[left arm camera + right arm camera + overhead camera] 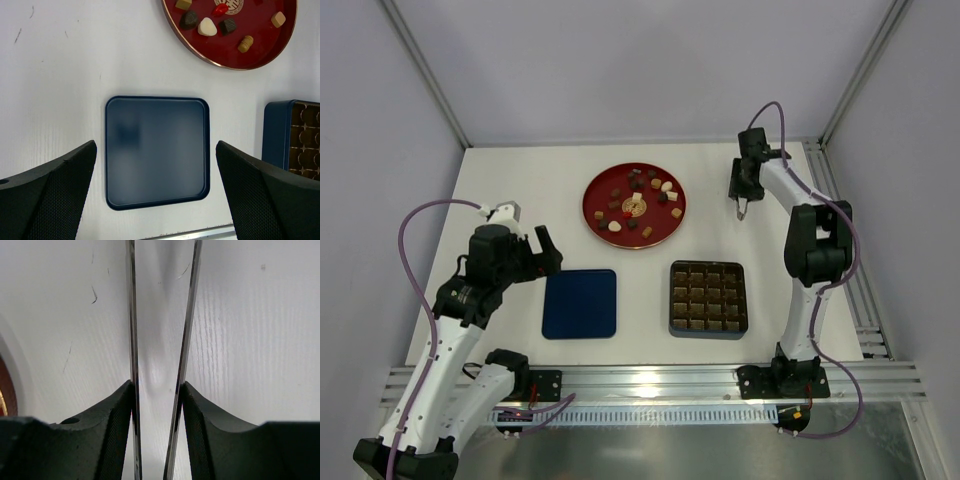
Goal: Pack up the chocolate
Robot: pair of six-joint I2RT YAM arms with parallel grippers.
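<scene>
Chocolate (207,27) lies in loose pieces, dark, light brown and cream, on a round red plate (598,195) at 12 o'clock on the white desk (510,180). A flat dark-blue lid (580,303) lies at 7 o'clock. A blue box (708,334) with a brown grid of square cells lies at 5 o'clock, apart from the lid. From these views I cannot tell whether any cell is filled.

Left end effector (547,250): fingers spread wide, gripping nothing, at 8 o'clock by the lid's upper left corner. Its wrist view frames the lid between the two fingers.

Right end effector (742,196): at 2 o'clock, off the plate's right rim and clear of it. It is clamped on thin metal tweezers (131,315), whose two blades run forward with a gap between them.
</scene>
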